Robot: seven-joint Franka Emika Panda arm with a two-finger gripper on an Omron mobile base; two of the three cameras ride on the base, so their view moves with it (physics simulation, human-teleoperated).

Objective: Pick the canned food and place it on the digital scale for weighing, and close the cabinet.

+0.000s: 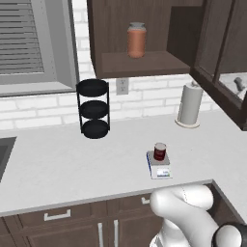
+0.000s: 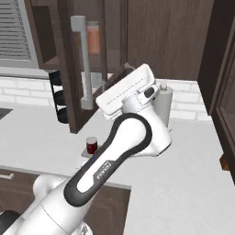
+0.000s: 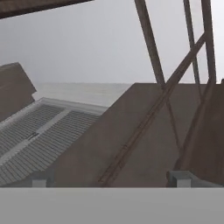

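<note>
Cabinet handle (image 2: pixel 83 62) in right view; shelf jar (image 1: pixel 136 40) left

Canned food (image 1: pixel 159 151) atop digital scale (image 1: pixel 159 171), cabinet (image 1: pixel 140 38) apparently open.

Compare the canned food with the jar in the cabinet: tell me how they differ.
The canned food is short and dark red; the jar is taller and orange-brown with a grey lid. The canned food stands on the digital scale on the counter; the jar stands on the open cabinet's shelf. Both are upright cylinders.
</note>
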